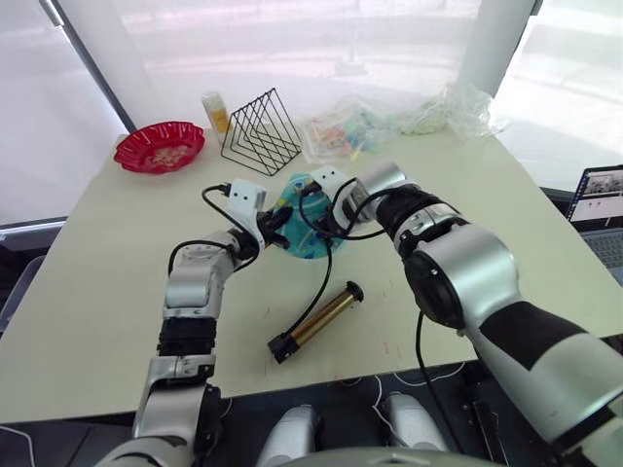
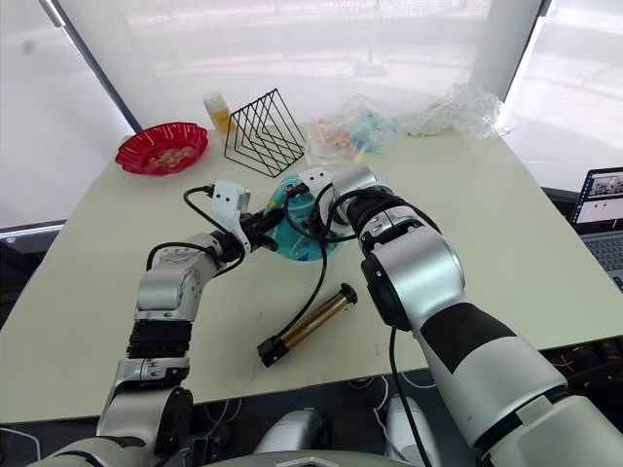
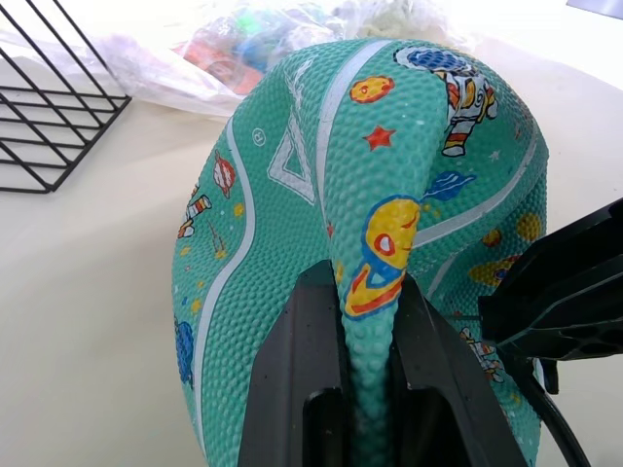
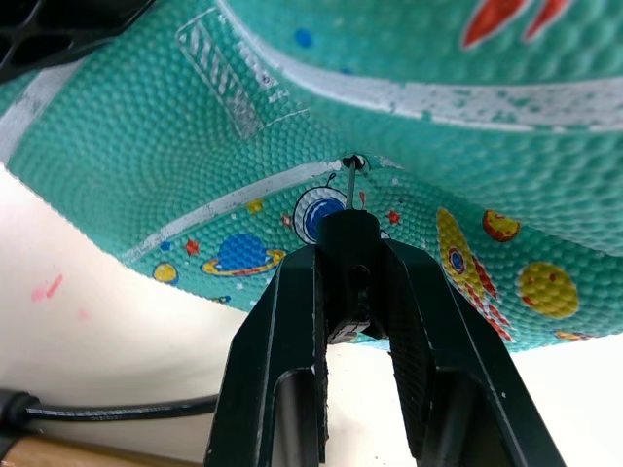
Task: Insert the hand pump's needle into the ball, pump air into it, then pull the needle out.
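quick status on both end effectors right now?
Left end effector: shut on the ball, pinching a fold of it.
Right end effector: shut on the needle fitting, tip at the ball's valve.

Your robot's arms are built of rounded silver-grey shells joined by black segments; the left forearm carries a ribbed black band, and the right upper arm has a broad black sleeve between its silver shells. Each wrist bears a small white box, and glossy black cables loop from these boxes back along the forearms. You'll see the left gripper [image 3: 370, 404] and the right gripper [image 4: 352, 321] each end in two matte black fingers, flat-sided, with hollow slots moulded into them.
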Available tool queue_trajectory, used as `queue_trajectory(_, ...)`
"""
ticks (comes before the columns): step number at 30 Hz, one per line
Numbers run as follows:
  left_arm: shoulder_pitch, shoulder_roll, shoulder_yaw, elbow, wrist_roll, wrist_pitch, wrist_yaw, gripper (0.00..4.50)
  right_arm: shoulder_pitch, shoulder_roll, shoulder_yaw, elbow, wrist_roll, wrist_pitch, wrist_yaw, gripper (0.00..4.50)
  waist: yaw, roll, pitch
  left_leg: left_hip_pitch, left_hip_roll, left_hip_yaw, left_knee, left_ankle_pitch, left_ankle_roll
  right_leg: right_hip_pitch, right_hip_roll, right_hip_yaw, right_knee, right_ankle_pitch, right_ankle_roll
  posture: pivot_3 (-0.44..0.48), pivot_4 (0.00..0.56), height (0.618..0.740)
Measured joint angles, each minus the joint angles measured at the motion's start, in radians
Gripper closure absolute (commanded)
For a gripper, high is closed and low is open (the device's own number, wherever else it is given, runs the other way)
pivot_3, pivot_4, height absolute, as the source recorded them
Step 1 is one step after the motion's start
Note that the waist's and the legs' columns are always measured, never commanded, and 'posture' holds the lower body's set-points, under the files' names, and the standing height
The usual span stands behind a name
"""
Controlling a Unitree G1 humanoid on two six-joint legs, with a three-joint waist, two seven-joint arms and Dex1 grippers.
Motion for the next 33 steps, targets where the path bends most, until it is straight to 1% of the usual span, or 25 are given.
queue_trajectory(5, 0.011, 0.000, 0.009, -0.011, -0.038, 0.018, 0.000, 4.48, 0.000, 0.000, -0.017, 0.009, 0.004, 0.000, -0.019, 4.18, -0.001, 0.001, -0.001, 0.001, 0.000, -0.001, 0.000, 0.000, -0.001, 0.000, 0.002, 0.000, 0.000, 0.000, -0.001, 0.000, 0.150, 0.740)
queue_trajectory(15, 0.018, 0.000, 0.010, -0.024, -0.046, 0.026, 0.000, 4.48, 0.000, 0.003, -0.019, 0.011, 0.005, 0.000, -0.031, 4.18, -0.002, 0.001, -0.001, 0.001, 0.001, -0.001, 0.000, 0.000, -0.001, 0.000, 0.002, 0.000, 0.000, 0.000, -0.001, 0.000, 0.150, 0.740)
queue_trajectory(26, 0.034, 0.000, 0.010, -0.035, -0.065, 0.026, -0.001, 4.48, 0.000, 0.005, -0.007, 0.013, -0.001, -0.001, -0.006, 4.18, -0.003, 0.001, -0.001, 0.001, 0.001, -0.001, -0.001, -0.001, -0.001, 0.000, 0.003, 0.000, 0.000, -0.001, -0.001, 0.000, 0.150, 0.740)
queue_trajectory(29, 0.036, 0.000, 0.010, -0.038, -0.066, 0.026, -0.002, 4.48, 0.000, 0.016, 0.034, 0.013, -0.033, -0.022, 0.029, 4.18, -0.004, 0.001, -0.001, 0.001, 0.002, -0.001, -0.001, -0.001, -0.001, 0.000, 0.003, 0.000, 0.000, -0.001, -0.002, 0.000, 0.150, 0.740)
queue_trajectory(31, 0.036, 0.000, 0.010, -0.038, -0.066, 0.026, -0.002, 4.48, 0.000, 0.026, 0.100, 0.017, -0.085, -0.068, 0.078, 4.18, -0.004, 0.001, -0.001, 0.002, 0.002, -0.001, -0.001, -0.001, -0.001, 0.000, 0.003, 0.000, 0.000, -0.001, -0.002, 0.000, 0.150, 0.740)
queue_trajectory(33, 0.036, 0.000, 0.010, -0.038, -0.066, 0.026, -0.002, 4.48, 0.000, 0.031, 0.137, 0.018, -0.114, -0.096, 0.105, 4.18, -0.004, 0.001, -0.001, 0.002, 0.002, -0.002, -0.001, -0.001, -0.001, 0.000, 0.003, 0.000, 0.000, -0.001, -0.002, 0.000, 0.150, 0.740)
